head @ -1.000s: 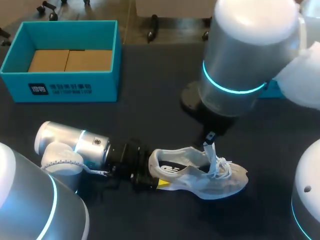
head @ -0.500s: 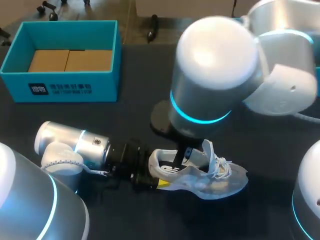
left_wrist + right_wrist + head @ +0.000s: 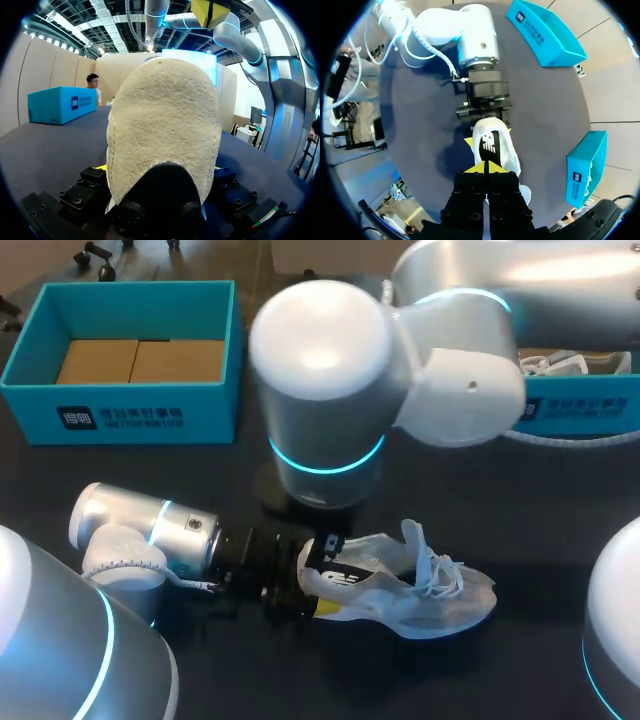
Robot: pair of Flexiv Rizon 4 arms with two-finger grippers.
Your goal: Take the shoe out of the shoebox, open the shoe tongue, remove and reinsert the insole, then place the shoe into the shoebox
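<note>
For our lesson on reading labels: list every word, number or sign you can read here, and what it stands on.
The shoebox front wall: white framed mark and a row of dark characters, too blurred to read.
The second blue box: dark print, too small to read.
Inside the shoe: a white logo mark, no readable words.
No numbers readable.

A shoe fills most of the view, its soft tan heel with a black patch low down turned this way. The left gripper hugs it from both sides, with a bit of yellow showing by one black finger. The right gripper hangs high over the shoe with its yellow tips close together, and a blue shoebox stands on the dark table, well apart from the shoe, near the table's far edge.
</note>
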